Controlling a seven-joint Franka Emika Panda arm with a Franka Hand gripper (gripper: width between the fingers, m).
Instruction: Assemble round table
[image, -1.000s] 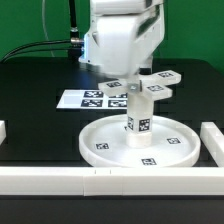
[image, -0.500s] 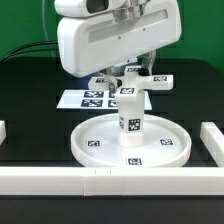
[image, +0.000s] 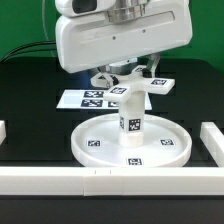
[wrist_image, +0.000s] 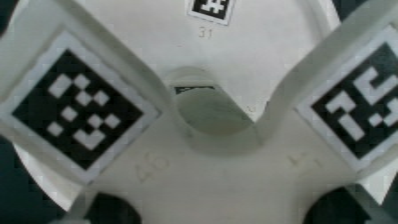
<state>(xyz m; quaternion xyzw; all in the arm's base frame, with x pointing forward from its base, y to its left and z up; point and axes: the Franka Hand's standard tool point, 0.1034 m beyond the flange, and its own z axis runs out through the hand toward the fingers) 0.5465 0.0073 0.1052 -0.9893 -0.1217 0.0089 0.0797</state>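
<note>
The round disc (image: 92, 150) lies flat on the black table, and the short cylinder leg (image: 130, 120) stands upright on its hub. My gripper (image: 130, 76) is shut on the cross-shaped foot (image: 158, 86) and holds it level right at the leg's top. I cannot tell whether they touch. In the wrist view the foot (wrist_image: 214, 170) fills the frame with two tagged arms and an open notch between them. My gripper (wrist_image: 240, 208) clamps it, with dark fingertips (wrist_image: 114, 208) at both sides.
The marker board (image: 82, 100) lies behind the disc on the exterior view's left. White border blocks run along the front (image: 100, 178) and stand at the right (image: 212, 136) and left (image: 3, 130) edges.
My gripper with the foot has swung to the exterior view's left. The disc and leg have shifted slightly left. The foot has turned a little over the leg.
</note>
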